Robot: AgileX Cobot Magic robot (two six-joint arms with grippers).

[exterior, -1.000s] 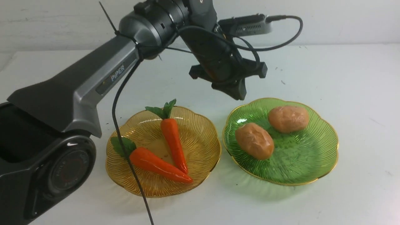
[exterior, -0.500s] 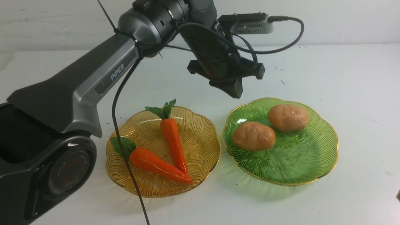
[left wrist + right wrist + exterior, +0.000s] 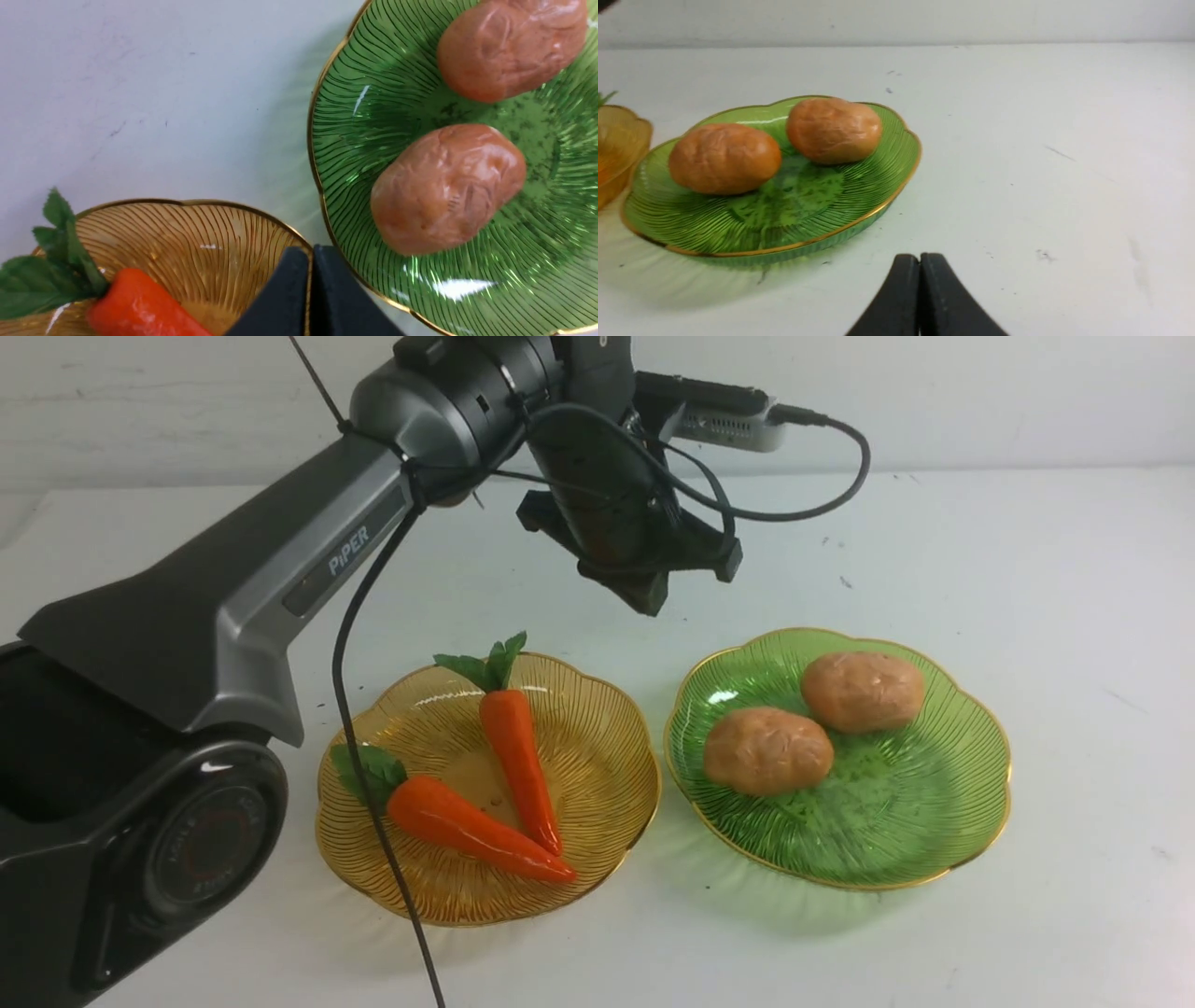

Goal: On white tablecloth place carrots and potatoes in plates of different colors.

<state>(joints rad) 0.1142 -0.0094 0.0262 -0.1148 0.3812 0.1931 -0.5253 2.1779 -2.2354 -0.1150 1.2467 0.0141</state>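
Orange carrots [image 3: 485,775] both lie in the amber plate [image 3: 597,747], tips together; the two potatoes [image 3: 812,719] sit slightly apart in the green plate [image 3: 915,821] beside it on the white tablecloth [image 3: 1074,616], so the sorting looks done. Left hand [image 3: 649,597] hangs above the gap between plates, fingers together, holding nothing. Right hand [image 3: 920,298] sits low near the green plate, also closed and empty.

A robot lab or test bench is showing here: a "PiPER" arm [image 3: 280,579] is reaching over a white-clothed worktop [image 3: 1027,569] toward a bare pale wall [image 3: 980,392], upper frame, with toy food sitting in plastic plates [image 3: 896,831].
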